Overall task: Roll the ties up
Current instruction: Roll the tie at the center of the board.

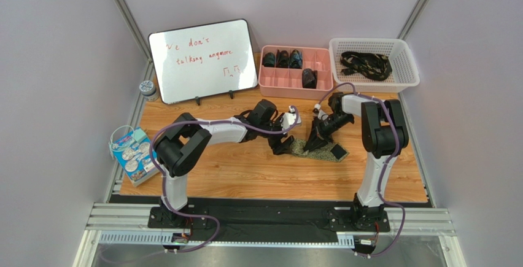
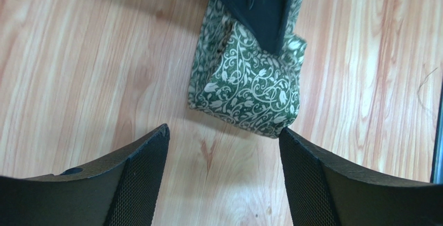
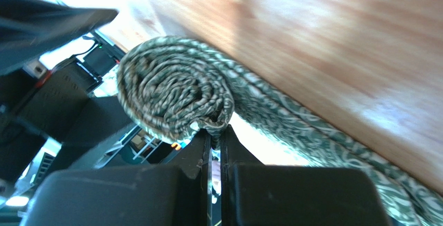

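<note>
Where the right gripper closes, its fingers are pressed together, nipping the edge of the green tie, which is coiled tight at that end. The left gripper is spread wide, just short of the tie's rolled end, not touching. The tie lies on the table, on the near side of the pink tray. In the tray: rolled ties. Right of the tray: black ties in a basket.

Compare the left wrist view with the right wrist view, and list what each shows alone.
Left wrist only: the left gripper open, just short of the rolled end of the tie, whose leaf pattern is clear. Right wrist only: the coil's spiral side. Both: the right gripper, the green tie and the wooden table.
</note>
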Action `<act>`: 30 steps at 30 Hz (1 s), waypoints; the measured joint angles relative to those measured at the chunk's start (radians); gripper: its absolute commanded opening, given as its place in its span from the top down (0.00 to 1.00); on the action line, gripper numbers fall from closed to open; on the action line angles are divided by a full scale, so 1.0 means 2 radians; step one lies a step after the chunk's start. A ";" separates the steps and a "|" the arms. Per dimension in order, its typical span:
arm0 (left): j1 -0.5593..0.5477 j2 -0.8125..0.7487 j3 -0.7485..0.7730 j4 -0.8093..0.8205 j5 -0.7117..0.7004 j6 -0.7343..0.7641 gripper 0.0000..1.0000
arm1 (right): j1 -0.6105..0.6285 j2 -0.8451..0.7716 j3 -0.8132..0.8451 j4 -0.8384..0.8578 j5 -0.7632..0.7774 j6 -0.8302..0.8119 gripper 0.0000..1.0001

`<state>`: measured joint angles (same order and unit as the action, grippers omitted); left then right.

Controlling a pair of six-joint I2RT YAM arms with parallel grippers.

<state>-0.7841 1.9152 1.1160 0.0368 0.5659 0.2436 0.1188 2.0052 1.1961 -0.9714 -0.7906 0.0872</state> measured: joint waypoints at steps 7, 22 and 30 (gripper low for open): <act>-0.010 0.000 -0.007 0.069 0.026 0.009 0.11 | 0.001 0.030 0.032 -0.046 0.027 0.000 1.00; -0.047 0.022 -0.003 0.074 0.018 0.106 0.56 | 0.030 0.068 0.092 -0.096 0.030 -0.040 1.00; -0.047 0.010 -0.020 0.066 0.016 0.106 0.83 | 0.038 0.036 0.041 -0.057 0.004 -0.047 0.72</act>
<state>-0.8791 1.9350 1.0767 0.1680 0.5980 0.4549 0.1947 2.0766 1.2781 -1.0855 -0.7822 -0.0059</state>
